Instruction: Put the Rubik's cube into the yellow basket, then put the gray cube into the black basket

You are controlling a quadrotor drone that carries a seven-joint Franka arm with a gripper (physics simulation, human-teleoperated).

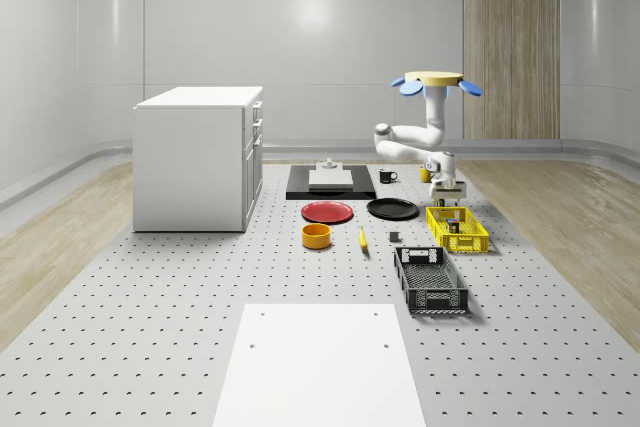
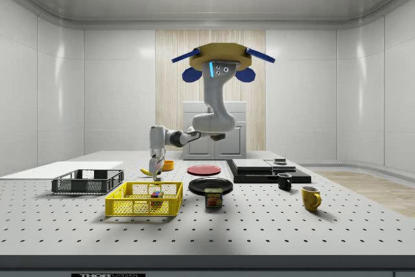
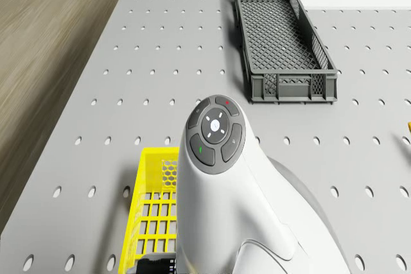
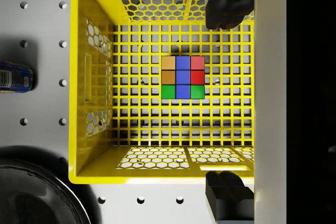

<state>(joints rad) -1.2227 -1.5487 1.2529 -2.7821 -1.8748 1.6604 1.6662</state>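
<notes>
Rubik's cube in the basket, tool spread above it

The multicoloured Rubik's cube (image 4: 182, 77) lies on the mesh floor of the yellow plastic lattice basket (image 4: 94, 93), near its middle; the two-finger tool (image 4: 227, 98) hangs over it with fingers (image 4: 227, 3) wide apart and empty, while the drone (image 2: 222, 61) hovers above the perforated grey bench (image 1: 150, 327). From the cube, one finger sits toward 1 o'clock, the other toward 5 in the wrist view. Next: rise straight clear of the walls (no sideways drag), then seek the gray cube, which I cannot place; the black plastic mesh basket (image 1: 431, 280) waits nearby.
</notes>
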